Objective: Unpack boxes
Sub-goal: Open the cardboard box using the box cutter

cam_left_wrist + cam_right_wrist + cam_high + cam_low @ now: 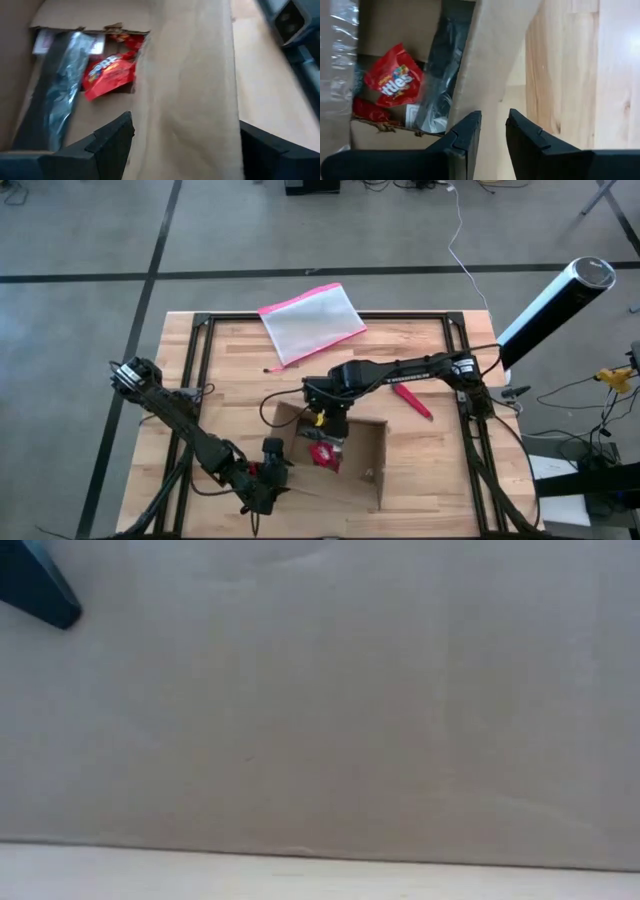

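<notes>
Near edge of the bench (420, 450): left end effector (268, 470) beside the box's near-left corner, fingers (112, 137) spread wide to either side of a cardboard flap, gripping nothing. Brown cardboard box (365, 460) sits open at the bench's near-centre; red candy packets (324, 454) and a dark wrapped item (57, 85) lie inside. Right end effector (328, 432) hangs over the box opening, fingers nearly closed with a narrow gap, empty. Further out: a red tool (412, 400), then a pink-edged pouch (312, 322) at the far edge.
</notes>
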Robot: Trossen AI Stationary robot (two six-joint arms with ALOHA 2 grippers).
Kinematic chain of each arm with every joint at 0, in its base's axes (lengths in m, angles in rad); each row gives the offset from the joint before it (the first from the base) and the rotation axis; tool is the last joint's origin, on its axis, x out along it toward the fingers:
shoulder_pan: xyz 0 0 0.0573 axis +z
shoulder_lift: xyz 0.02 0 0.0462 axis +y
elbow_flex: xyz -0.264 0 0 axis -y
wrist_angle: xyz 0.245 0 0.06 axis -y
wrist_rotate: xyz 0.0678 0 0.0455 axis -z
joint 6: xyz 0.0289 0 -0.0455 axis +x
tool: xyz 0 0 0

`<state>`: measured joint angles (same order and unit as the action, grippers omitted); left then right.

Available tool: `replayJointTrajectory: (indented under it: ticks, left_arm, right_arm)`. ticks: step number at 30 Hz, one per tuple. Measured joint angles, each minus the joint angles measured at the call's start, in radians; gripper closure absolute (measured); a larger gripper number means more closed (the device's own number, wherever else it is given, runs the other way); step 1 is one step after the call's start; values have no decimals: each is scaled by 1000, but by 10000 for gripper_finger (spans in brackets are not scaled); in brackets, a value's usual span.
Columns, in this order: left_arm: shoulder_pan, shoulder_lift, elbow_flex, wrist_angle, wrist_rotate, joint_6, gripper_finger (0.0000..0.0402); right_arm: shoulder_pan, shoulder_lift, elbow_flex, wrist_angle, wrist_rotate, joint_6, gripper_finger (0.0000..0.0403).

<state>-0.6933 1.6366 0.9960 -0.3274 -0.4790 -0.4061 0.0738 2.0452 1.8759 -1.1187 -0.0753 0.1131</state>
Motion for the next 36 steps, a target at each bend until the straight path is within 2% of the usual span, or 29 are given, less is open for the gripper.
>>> replayJointTrajectory:
  ticks: [5, 14, 27, 36]
  left_arm:
    - [2, 2, -2, -42, -87, 11, 127]
    - [11, 4, -5, -24, -90, -1, 127]
    - [14, 98, -9, 81, -116, -12, 127]
    - [16, 97, -15, 104, -86, 1, 127]
  right_arm:
    - [0, -16, 0, -2, 4, -1, 322]
    - [0, -53, 0, 10, -11, 3, 334]
    - [16, -102, 2, 39, -40, 46, 316]
    - [22, -124, 1, 31, -26, 63, 330]
